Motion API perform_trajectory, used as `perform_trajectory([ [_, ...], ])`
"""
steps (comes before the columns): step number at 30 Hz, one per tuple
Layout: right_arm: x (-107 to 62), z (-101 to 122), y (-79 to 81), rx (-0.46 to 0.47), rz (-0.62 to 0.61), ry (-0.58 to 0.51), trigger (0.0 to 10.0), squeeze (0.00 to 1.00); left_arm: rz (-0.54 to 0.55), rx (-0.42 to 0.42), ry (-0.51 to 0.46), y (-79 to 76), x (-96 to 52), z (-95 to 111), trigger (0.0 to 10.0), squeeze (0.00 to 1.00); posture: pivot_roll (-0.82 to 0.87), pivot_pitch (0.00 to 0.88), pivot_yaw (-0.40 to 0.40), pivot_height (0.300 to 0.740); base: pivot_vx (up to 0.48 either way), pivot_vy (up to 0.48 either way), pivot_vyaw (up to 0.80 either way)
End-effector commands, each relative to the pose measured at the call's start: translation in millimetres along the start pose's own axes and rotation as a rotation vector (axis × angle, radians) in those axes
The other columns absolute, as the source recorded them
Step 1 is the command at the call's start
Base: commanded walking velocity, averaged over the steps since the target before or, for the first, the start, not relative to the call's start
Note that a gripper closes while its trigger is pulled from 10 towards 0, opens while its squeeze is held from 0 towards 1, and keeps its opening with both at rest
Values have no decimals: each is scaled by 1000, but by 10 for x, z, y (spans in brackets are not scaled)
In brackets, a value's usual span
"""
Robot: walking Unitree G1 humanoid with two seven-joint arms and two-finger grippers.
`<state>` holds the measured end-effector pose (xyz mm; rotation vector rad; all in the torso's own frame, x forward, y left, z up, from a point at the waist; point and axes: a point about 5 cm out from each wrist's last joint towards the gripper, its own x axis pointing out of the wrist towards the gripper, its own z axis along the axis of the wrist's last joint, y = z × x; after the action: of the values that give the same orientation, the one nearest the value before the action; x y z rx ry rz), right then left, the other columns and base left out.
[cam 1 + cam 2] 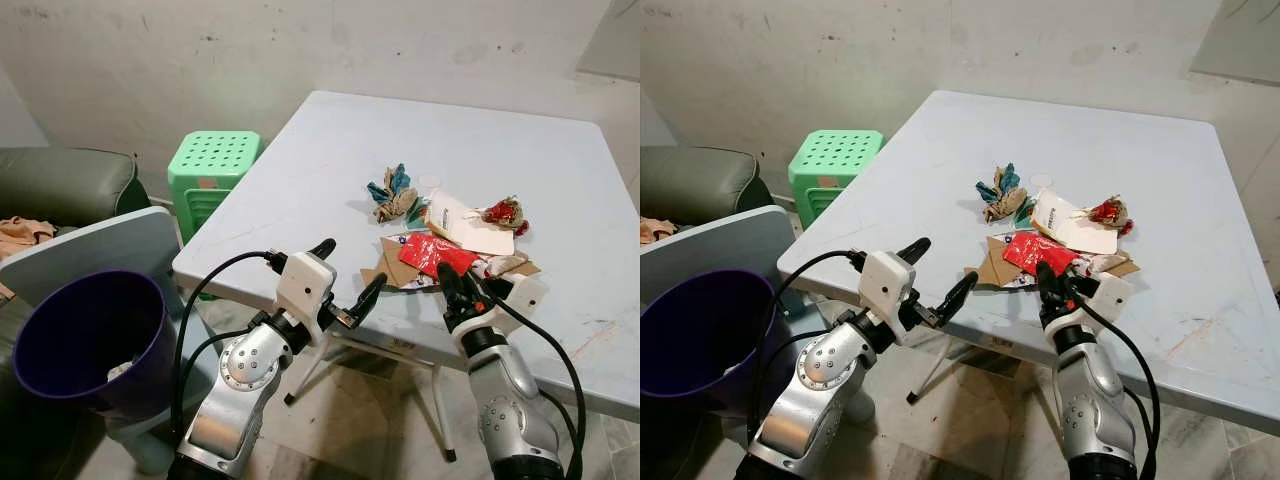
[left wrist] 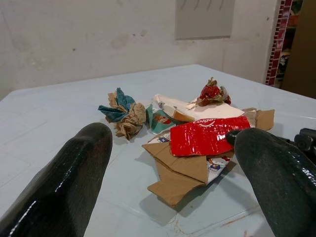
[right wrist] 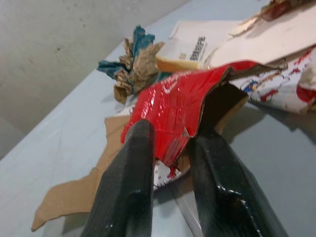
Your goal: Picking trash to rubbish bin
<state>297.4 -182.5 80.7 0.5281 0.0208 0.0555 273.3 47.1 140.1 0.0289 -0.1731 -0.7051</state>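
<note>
My right gripper is at the near edge of the table, its two fingers narrowed around the lip of the red wrapper — one finger on top, one below, pinching its edge or close to it. The wrapper lies at the front of the trash pile, at about one o'clock from my head, partly on brown cardboard. My left gripper hangs wide open just off the table edge, holding nothing.

The bin waits at about ten o'clock, down beside the table, well apart from the pile.

The risk, as I judge it: I have only the wrapper's thin edge, so it may slip free as I lift — or drag the cardboard and the printed scrap off the table onto the floor.
</note>
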Motion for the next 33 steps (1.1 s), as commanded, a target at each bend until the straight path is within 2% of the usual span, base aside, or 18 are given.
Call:
perform_trajectory([
  [1,22,-16,3,3,-17,18,0,0,9,7,-1,10,-5,11,10000,0,89,58,9,740,0,0,0],
  [15,15,-10,9,-30,-11,-4,0,0,-1,9,0,-9,-6,4,10000,0,85,44,12,740,0,0,0],
  [20,-23,16,53,-30,64,-42,0,0,-10,11,-2,-14,8,8,10000,0,80,37,13,740,0,0,0],
  [21,-53,68,91,-6,131,-91,0,0,-12,12,-2,-9,14,7,10000,0,79,35,14,740,0,0,0],
  [23,-83,106,119,0,181,-123,0,0,-11,13,-3,1,17,7,10000,0,77,31,15,740,0,0,0],
  [26,-92,140,108,-17,182,-126,0,0,-2,5,-8,58,31,30,10000,0,74,30,18,740,0,0,0],
  [27,-90,151,103,-37,183,-120,3686,0,0,-2,-12,87,33,42,10000,0,73,29,19,740,0,0,0],
  [28,-88,163,100,-53,185,-119,9020,0,3,1,-13,109,33,47,10000,0,73,29,19,740,0,0,0],
  [29,-86,171,98,-64,186,-119,10000,0,5,4,-13,123,32,50,10000,0,73,29,19,740,0,0,0],
  [32,-85,215,82,-101,187,-118,10000,0,24,1,-15,207,24,67,10000,0,70,32,21,740,0,0,0],
  [33,-96,285,61,-155,209,-121,10000,0,53,-22,-22,340,12,102,10000,0,68,34,23,740,0,0,0],
])
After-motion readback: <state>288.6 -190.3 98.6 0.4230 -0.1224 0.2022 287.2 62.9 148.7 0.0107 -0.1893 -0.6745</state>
